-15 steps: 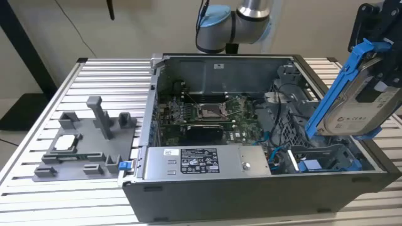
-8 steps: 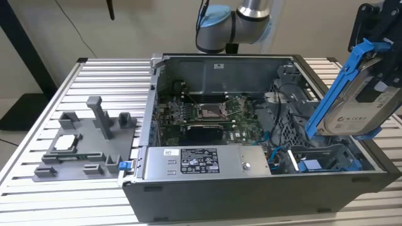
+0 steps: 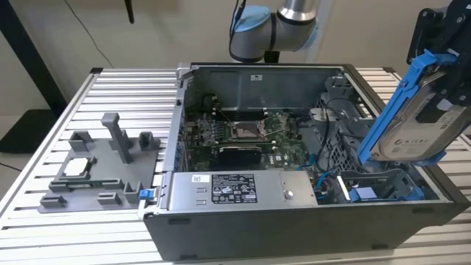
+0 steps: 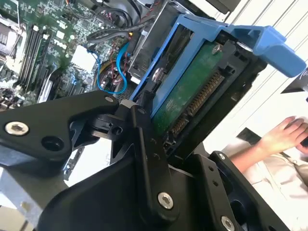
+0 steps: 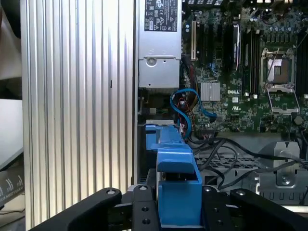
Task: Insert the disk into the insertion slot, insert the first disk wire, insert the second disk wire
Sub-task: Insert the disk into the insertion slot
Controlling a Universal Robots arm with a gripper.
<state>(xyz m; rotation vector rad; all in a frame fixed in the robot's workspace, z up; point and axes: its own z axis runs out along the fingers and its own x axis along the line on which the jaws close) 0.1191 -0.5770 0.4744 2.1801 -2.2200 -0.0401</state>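
Observation:
The disk (image 3: 411, 135), a silver-grey drive with a white label in a bright blue frame (image 3: 389, 105), hangs tilted above the right end of the open computer case (image 3: 294, 232). My black gripper (image 3: 440, 107) is shut on it from the exterior view's right. The second wrist view shows the disk's green board and connector (image 4: 192, 91) clamped between my fingers (image 4: 144, 139). In the first wrist view the blue frame (image 5: 175, 185) sits between my fingers (image 5: 144, 211). The insertion slot (image 3: 386, 182) lies below the disk. Blue wires (image 5: 185, 103) curl beside it inside the case.
A power supply (image 3: 243, 190) fills the case's front, with the motherboard (image 3: 243, 132) behind. A blue-fronted drive unit (image 3: 364, 194) sits in the bay. A grey fixture (image 3: 103, 165) with small parts stands on the slatted table at the exterior view's left. A person's hand (image 4: 284, 134) shows beyond the disk.

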